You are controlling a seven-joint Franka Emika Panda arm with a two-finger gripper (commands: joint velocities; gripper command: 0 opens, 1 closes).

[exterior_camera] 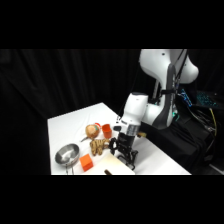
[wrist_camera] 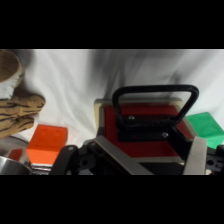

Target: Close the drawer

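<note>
- No brand, label or readable writing shows on anything in either view.
- The drawer [wrist_camera: 145,131] fills the middle of the wrist view: a pale light-wood rim around a red front panel, with a black loop handle [wrist_camera: 154,102] arching over it.
- In the side view the drawer [exterior_camera: 116,165] shows only as a pale wooden shape at the near edge of the white surface [exterior_camera: 75,122], directly under the gripper [exterior_camera: 126,159].
- The gripper [wrist_camera: 150,157] hangs right above the drawer; its black linkage and 2 pale metal fingers [wrist_camera: 196,156] rise from the wrist view's bottom edge, and I cannot tell whether they are spread or closed, or whether they touch the wood.
- A small orange block [wrist_camera: 46,143] lies on the cloth just left of the drawer in the wrist view; the orange block [exterior_camera: 86,162] sits beside the pale wood in the side view.
- A green block [wrist_camera: 207,127] lies at the drawer's other side.
- A striped plush toy [wrist_camera: 17,114] lies beyond the orange block.
- A metal bowl [exterior_camera: 67,154] stands near the surface's left corner, and an orange cup [exterior_camera: 107,131] stands behind the toy.
</note>
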